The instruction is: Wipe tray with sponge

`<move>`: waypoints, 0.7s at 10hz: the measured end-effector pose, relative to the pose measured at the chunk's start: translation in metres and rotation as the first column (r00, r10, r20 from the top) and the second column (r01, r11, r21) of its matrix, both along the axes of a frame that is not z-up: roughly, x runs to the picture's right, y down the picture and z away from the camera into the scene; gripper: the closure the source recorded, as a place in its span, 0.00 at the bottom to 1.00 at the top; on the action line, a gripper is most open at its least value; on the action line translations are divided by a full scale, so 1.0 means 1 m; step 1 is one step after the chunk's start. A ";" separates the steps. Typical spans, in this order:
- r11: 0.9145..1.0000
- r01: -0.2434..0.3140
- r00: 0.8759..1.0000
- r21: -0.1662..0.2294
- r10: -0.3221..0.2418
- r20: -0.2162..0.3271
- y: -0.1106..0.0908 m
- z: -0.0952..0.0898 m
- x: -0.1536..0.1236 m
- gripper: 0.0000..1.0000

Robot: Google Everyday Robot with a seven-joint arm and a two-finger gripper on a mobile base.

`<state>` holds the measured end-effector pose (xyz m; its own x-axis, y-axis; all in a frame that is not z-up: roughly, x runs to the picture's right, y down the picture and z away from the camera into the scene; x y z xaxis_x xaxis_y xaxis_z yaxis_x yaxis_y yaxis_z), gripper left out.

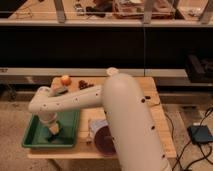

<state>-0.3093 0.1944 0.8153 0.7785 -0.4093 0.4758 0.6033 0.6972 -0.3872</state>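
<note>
From the one camera view I see my white arm (100, 100) sweep from the lower right of the frame toward the left, its wrist bending down over the green tray (37, 142), which sits at the lower left on the wooden worktop (155, 107). The pincer (53, 131) is down inside the tray, near its middle, and I cannot tell how it is set or whether it grips anything. The sponge is not something I can pick out from here. Toward the upper left of the worktop lies an orange fruit (65, 80) with a dark cluster (85, 85) just beside it. A dark red bowl (105, 140) sits at the arm's base, lower centre.
</note>
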 end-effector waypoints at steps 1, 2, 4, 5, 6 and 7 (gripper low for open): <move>0.999 -0.035 0.999 0.010 0.035 -0.005 -0.005 -0.001 0.010 1.00; 0.998 -0.064 0.998 0.011 0.064 -0.016 -0.013 0.004 0.023 1.00; 0.996 -0.088 0.996 0.000 0.088 -0.021 -0.029 0.018 0.033 1.00; 0.995 -0.099 0.995 -0.006 0.099 -0.032 -0.044 0.032 0.042 1.00; 0.995 -0.101 0.994 -0.008 0.100 -0.041 -0.057 0.042 0.045 1.00; 0.995 -0.100 0.994 -0.011 0.099 -0.048 -0.066 0.051 0.045 1.00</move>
